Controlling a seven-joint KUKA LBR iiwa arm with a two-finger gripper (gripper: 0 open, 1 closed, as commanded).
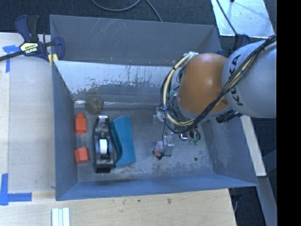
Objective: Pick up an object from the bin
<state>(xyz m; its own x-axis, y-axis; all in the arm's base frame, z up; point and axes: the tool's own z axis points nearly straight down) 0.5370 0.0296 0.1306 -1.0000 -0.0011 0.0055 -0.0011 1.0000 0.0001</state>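
Note:
My gripper (163,146) hangs below the orange wrist cover, low over the bin floor right of the middle. A small purple and red thing (158,152) sits right at its lower tip, touching or nearly touching it; I cannot make out whether it is gripped. To the left lies a flat blue block (124,139), tilted a little. It leans against a black tape dispenser (103,145) with a white roll. Both are well apart from the gripper.
Two orange blocks (81,123) (82,155) lie along the left wall, one above the other. A brownish round lump (94,105) rests in the back left corner. Bare floor stretches to the right of the gripper, under the arm.

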